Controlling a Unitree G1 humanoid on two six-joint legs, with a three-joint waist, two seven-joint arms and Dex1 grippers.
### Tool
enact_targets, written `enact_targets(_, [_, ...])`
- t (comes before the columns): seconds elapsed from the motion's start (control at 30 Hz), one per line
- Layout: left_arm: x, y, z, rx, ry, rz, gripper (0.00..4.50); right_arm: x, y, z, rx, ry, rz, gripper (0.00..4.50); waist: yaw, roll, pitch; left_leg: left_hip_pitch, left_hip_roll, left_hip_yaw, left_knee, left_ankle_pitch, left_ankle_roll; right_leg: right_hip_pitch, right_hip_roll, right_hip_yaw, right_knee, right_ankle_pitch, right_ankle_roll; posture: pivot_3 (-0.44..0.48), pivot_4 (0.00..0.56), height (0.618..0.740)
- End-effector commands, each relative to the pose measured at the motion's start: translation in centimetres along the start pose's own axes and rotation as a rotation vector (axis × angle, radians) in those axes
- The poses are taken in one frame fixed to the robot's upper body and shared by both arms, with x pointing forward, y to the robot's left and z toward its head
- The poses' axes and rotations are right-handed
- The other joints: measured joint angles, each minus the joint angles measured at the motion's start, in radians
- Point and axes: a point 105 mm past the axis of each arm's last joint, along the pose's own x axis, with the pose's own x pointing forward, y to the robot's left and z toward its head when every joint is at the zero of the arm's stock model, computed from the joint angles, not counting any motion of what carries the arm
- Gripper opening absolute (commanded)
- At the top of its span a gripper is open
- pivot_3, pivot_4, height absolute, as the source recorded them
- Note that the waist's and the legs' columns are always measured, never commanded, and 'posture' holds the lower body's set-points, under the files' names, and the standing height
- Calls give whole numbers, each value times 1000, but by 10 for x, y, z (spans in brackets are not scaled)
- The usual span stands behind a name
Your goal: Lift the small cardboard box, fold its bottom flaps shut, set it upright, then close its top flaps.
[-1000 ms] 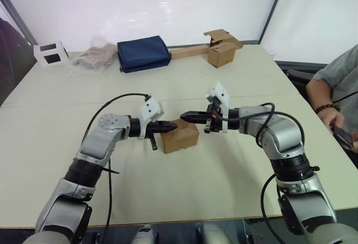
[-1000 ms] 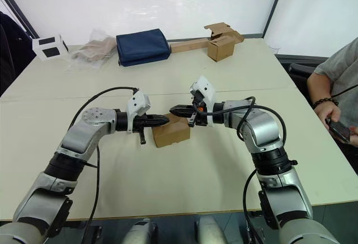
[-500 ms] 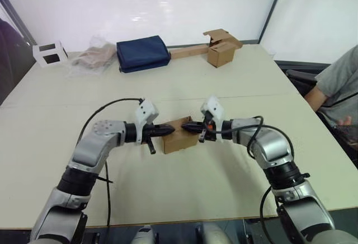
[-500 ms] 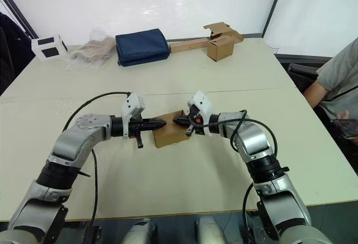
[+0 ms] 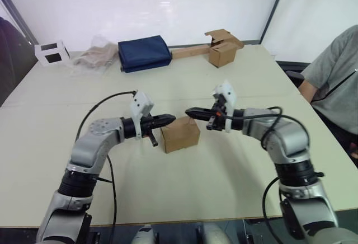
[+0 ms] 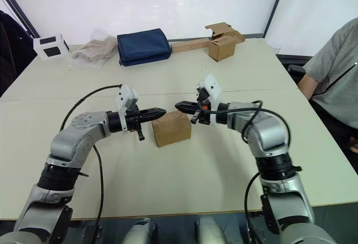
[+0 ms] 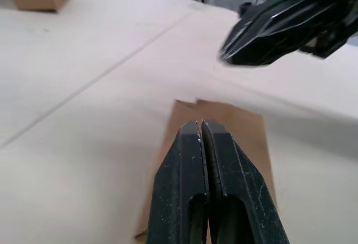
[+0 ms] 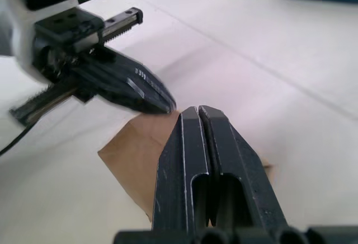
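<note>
The small cardboard box [image 5: 180, 135] is a plain brown carton resting on the table at the centre, its top closed flat; its bottom flaps are hidden underneath. My left gripper [image 5: 172, 118] is shut and empty, its tip just above the box's left top edge. My right gripper [image 5: 188, 111] is shut and empty too, hovering a little above the box's right top edge and pointing at the left one. In the left wrist view the box top [image 7: 224, 126] lies under the shut fingers [image 7: 202, 143]. The right wrist view has the box [image 8: 140, 154] below its shut fingers [image 8: 198, 126].
At the table's far side lie a navy pouch [image 5: 144, 53], a crumpled plastic bag [image 5: 92, 59], a small white box [image 5: 50, 52], and another brown box [image 5: 222, 48] joined to a long cardboard strip. A seated person [image 5: 335, 81] is at the right edge.
Both grippers have lifted off the box sides; the right one rose and drew back to the right. The box top now lies flat. The person at the right leaned further into view.
</note>
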Motion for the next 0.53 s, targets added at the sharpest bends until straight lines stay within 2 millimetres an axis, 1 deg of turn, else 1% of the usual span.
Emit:
enact_targets(0.03, [-15,-5,20,43,-38,-13,63,-19,8,13,-38,-18,10,0,0,0,0,0,0,0,0,0,0,0,0,0,0,0,0,0,150,740])
enact_targets(0.1, [-31,-8,23,48,-19,-19,63,-40,11,11,-61,21,-1,0,0,0,0,0,0,0,0,0,0,0,0,0,0,0,0,0,150,740])
enact_targets(0.17, [-53,-7,20,83,30,-1,63,-62,15,7,-88,83,-14,0,1,0,0,0,0,0,-2,0,0,0,0,0,-2,0,0,0,150,740])
enact_targets(0.27, [-78,-7,17,84,87,21,63,-85,15,1,-123,165,-44,0,2,0,0,0,0,1,-2,0,1,0,0,0,-3,0,0,0,150,740])
enact_targets(0.33, [-94,-8,13,91,127,37,63,-97,14,-2,-150,219,-70,0,3,0,0,1,1,1,-2,-1,1,1,0,0,-3,0,0,0,150,740])
enact_targets(0.43, [-112,-7,7,79,176,66,63,-111,16,-6,-168,272,-76,0,11,0,1,1,1,1,-2,-1,1,2,0,0,-4,0,0,0,150,740])
enact_targets(0.53, [-129,-10,6,56,213,75,63,-119,17,-1,-168,267,-84,0,16,0,1,1,1,1,-2,-1,2,2,0,0,-5,0,0,0,150,740])
